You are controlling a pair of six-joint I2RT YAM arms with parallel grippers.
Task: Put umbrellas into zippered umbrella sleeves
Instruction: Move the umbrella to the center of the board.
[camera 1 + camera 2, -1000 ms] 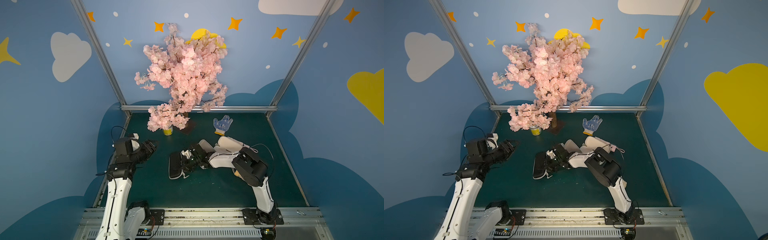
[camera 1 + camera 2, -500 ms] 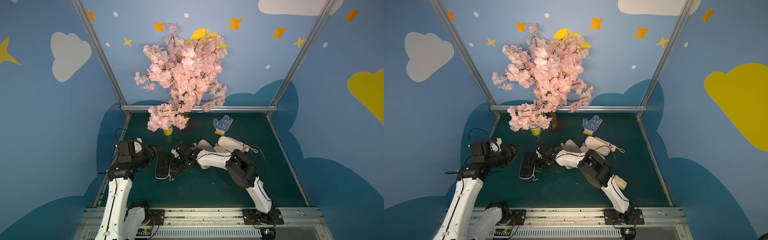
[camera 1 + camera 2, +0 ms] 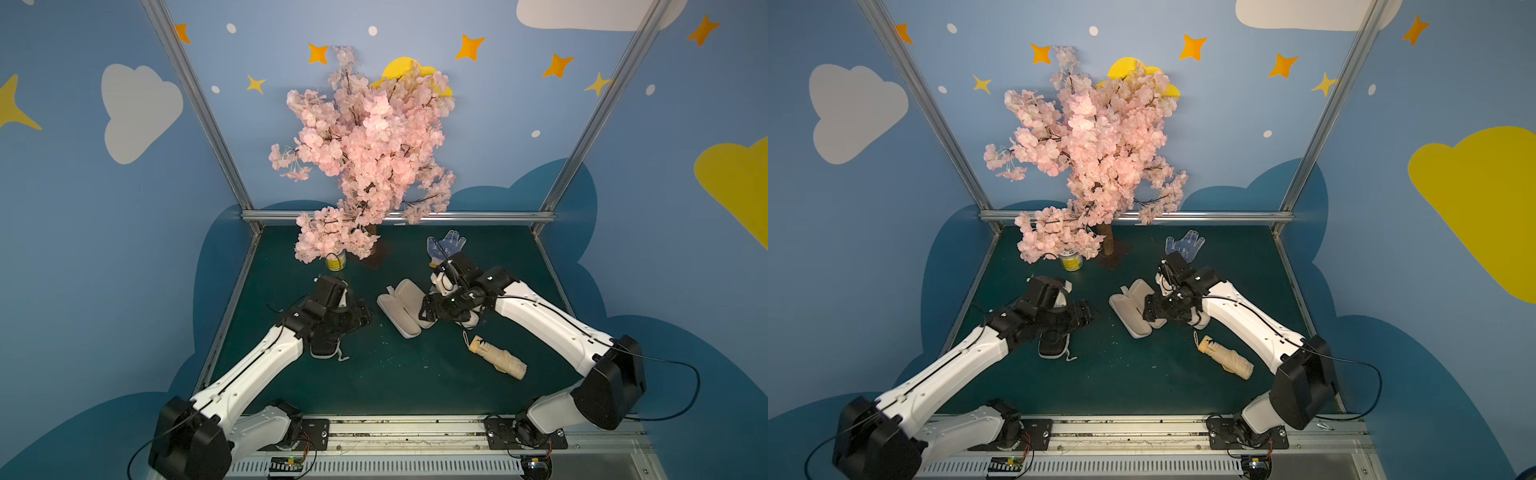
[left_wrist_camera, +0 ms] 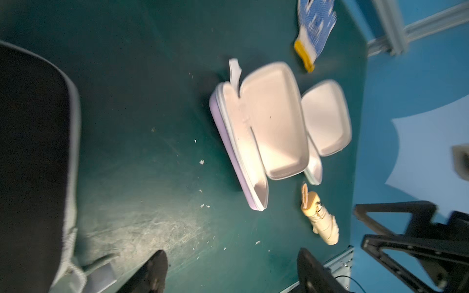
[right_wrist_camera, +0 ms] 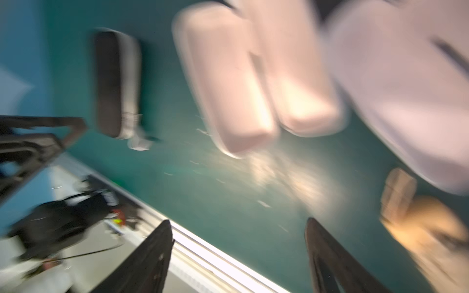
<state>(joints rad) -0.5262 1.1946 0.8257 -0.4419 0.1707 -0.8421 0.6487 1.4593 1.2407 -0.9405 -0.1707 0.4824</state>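
- The left gripper [image 4: 231, 261], fingers apart and empty, hovers over the near-left of the green worktop [image 3: 395, 386], just above the black sleeve [image 3: 1052, 345]. That sleeve lies shut, long axis 12 to 6 o'clock.
- At centre the lavender sleeve [image 3: 401, 309] lies open, cream lining up, long axis 11 to 5 o'clock.
- The off-white sleeve [image 4: 327, 119], also open, touches its 3 o'clock side.
- The right gripper [image 5: 238, 228], fingers apart and empty, hangs over the lavender sleeve.
- The cream-beige umbrella [image 3: 498, 358] lies loose on the worktop, in no sleeve, near the right gripper at its 4 o'clock. Its long axis runs 10 to 4 o'clock, handle end toward the gripper.
- The right arm is clearly nearer, so the pick-up looks like its job, closing across the umbrella's short width.
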